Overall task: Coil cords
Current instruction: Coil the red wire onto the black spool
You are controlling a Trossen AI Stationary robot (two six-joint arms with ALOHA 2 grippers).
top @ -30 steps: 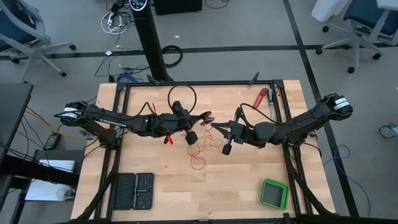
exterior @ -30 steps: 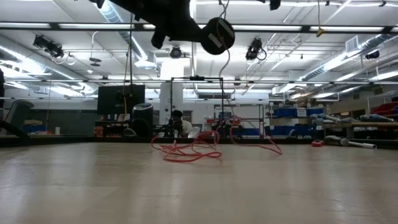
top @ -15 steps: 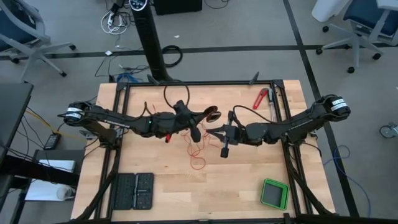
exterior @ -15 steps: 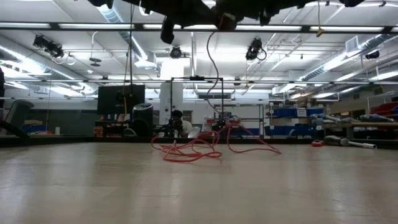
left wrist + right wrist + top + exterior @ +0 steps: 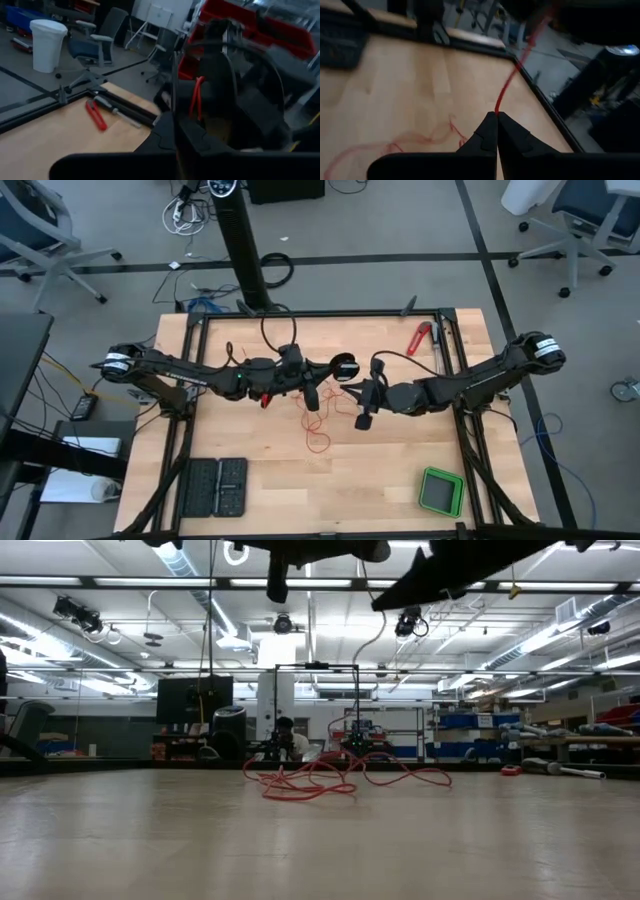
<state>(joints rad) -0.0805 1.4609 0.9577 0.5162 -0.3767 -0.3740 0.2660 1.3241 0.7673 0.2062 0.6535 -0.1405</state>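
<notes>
The cord is a very thin red wire. Its loose loops point(image 5: 318, 432) lie on the wooden table near the middle, and in the low view they form a flat tangle point(image 5: 305, 783). A strand rises from them to the two grippers, which meet above the table's middle. My left gripper point(image 5: 338, 368) comes in from the left and points level. My right gripper point(image 5: 350, 389) comes in from the right and slants a little downward. Both are shut on the wire, and a short stretch point(image 5: 517, 65) runs between them. My left gripper is shut on the red wire, held well above the table. A thin strand point(image 5: 175, 85) leaves its shut fingertips, but the spot is dark and I cannot tell which part of the wire it has. My right gripper pinches a single strand of the wire point(image 5: 497, 108) at its fingertips, coming from the table's right and slanting slightly down. From there the strand runs straight up to my left gripper. The rest hangs slack down to the loops on the table point(image 5: 420, 137).
A red-handled tool point(image 5: 422, 335) lies at the far right by the frame rail. A green box point(image 5: 440, 492) stands at the near right corner and two black trays point(image 5: 217, 488) at the near left. A black cable loop point(image 5: 281, 328) arches over my left arm.
My left gripper has rolled and tipped up to level, rising a little. My right gripper has tipped downward and sunk a little. Both stay shut on the wire. The hanging strand has shifted between them, while the loops stay on the table.
</notes>
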